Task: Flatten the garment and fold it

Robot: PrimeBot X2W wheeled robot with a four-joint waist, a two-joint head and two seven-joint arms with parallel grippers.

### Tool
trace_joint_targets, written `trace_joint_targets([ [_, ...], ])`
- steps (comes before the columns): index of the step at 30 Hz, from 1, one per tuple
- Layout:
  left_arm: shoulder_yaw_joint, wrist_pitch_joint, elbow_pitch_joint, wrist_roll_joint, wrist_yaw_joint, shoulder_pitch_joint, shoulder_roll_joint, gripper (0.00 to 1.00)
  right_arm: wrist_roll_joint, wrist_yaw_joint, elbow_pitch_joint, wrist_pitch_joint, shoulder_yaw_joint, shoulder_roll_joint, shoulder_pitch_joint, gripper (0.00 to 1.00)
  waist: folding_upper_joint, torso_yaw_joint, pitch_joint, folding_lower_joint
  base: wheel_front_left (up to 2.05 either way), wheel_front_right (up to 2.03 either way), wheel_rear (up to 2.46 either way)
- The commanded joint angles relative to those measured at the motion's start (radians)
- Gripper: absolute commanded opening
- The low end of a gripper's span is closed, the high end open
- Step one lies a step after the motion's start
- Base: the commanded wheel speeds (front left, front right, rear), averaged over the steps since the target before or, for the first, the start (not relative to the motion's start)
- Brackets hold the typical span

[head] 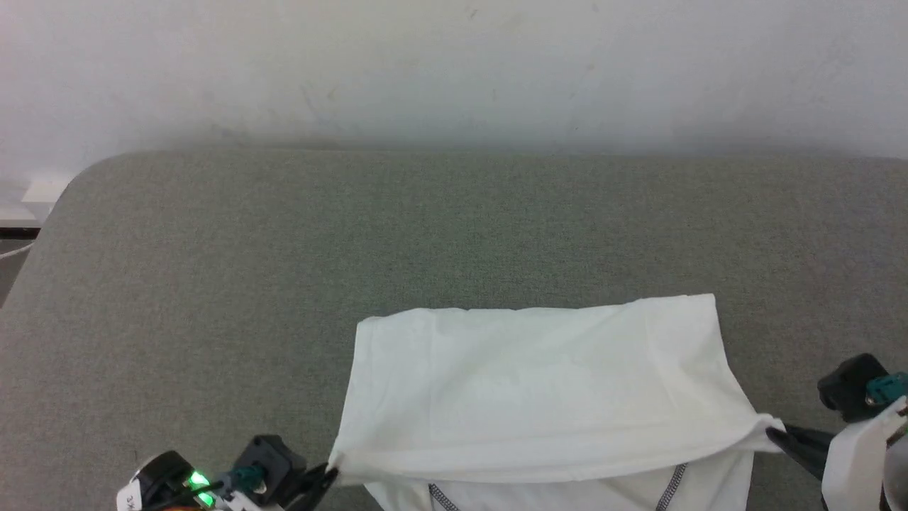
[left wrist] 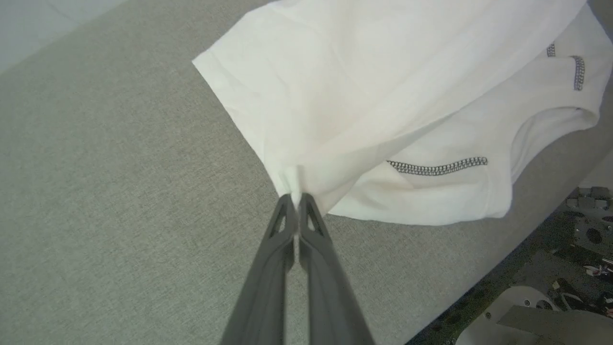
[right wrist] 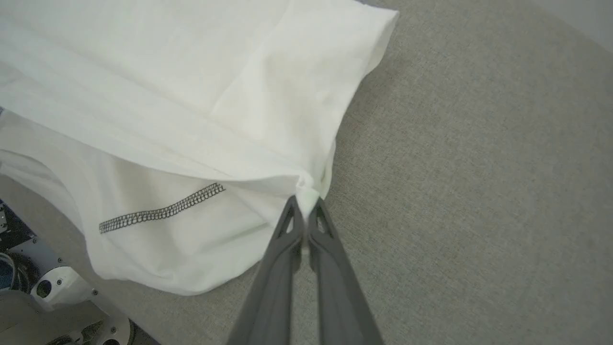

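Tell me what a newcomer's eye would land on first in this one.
The white garment on the grey padded surface, close to the robot, stands out first, its top layer doubled over toward the robot. The left gripper and the right gripper are each shut on a corner of that layer, one at either side, holding its edge stretched between them. Dark zigzag stitching shows on the layer beneath.

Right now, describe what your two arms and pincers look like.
Both the left pincer and the right pincer have two long, slim dark grey fingers with triangular cut-outs near the tips. Black wrist blocks carry teal connectors; the left wrist shows green lights; the right forearm is white.
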Motion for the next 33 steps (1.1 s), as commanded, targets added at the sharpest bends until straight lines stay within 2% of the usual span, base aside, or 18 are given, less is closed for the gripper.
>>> trace_joint_targets([
  [1,-0.014,0.006,0.006,0.01,-0.01,0.015,0.004,0.0,-0.016,-0.002,-0.013,0.019,-0.017,-0.007,0.03,0.0,0.0,0.001,0.002,0.0001,0.0,0.0,0.0],
  [6,-0.058,0.017,0.049,0.03,-0.038,0.027,-0.017,0.0,-0.022,-0.002,-0.031,0.092,-0.061,0.005,0.114,0.0,0.0,0.004,0.009,0.0001,0.0,0.0,0.0],
  [13,-0.1,0.007,0.134,0.074,-0.073,0.014,-0.056,0.0,-0.046,-0.002,-0.05,0.154,-0.069,0.018,0.18,0.0,0.0,0.004,0.027,0.0001,0.0,0.0,0.0],
  [14,-0.104,0.005,0.144,0.072,-0.078,0.014,-0.064,0.0,-0.044,-0.002,-0.043,0.163,-0.073,0.024,0.186,0.33,0.0,0.004,0.028,0.0001,0.0,0.0,0.0],
  [15,-0.11,0.007,0.152,0.069,-0.086,0.015,-0.07,0.42,-0.042,-0.002,-0.037,0.177,-0.074,0.029,0.192,1.0,0.0,0.003,0.029,0.0001,0.0,0.0,0.0],
  [16,-0.116,0.01,0.158,0.066,-0.096,0.016,-0.075,1.0,-0.044,-0.002,-0.037,0.187,-0.073,0.03,0.195,1.0,0.0,0.003,0.029,0.0001,0.0,0.0,0.0],
  [19,-0.116,-0.004,0.169,0.066,-0.103,0.012,-0.081,1.0,-0.036,-0.002,-0.047,0.186,-0.081,0.039,0.199,1.0,0.0,0.005,0.018,0.0001,0.0,0.0,0.0],
  [23,-0.057,-0.05,0.155,0.007,-0.074,0.013,-0.088,1.0,0.022,-0.002,-0.075,0.185,-0.161,0.065,0.185,1.0,0.0,0.012,-0.006,0.0001,0.0,0.0,0.0],
  [27,0.05,-0.12,0.12,-0.085,-0.019,0.009,-0.095,1.0,0.054,-0.002,-0.114,0.195,-0.28,0.12,0.16,1.0,0.0,0.017,-0.026,0.0001,0.0,0.0,0.0],
  [30,0.129,-0.191,0.116,-0.122,0.038,0.009,-0.103,1.0,0.012,-0.002,-0.12,0.198,-0.359,0.18,0.141,1.0,0.0,0.02,-0.036,0.0001,0.0,0.0,0.0],
  [33,0.221,-0.308,0.132,-0.161,0.105,0.025,-0.139,1.0,-0.042,-0.002,-0.104,0.197,-0.42,0.277,0.133,1.0,0.0,0.022,-0.043,0.0001,0.0,0.0,0.0],
])
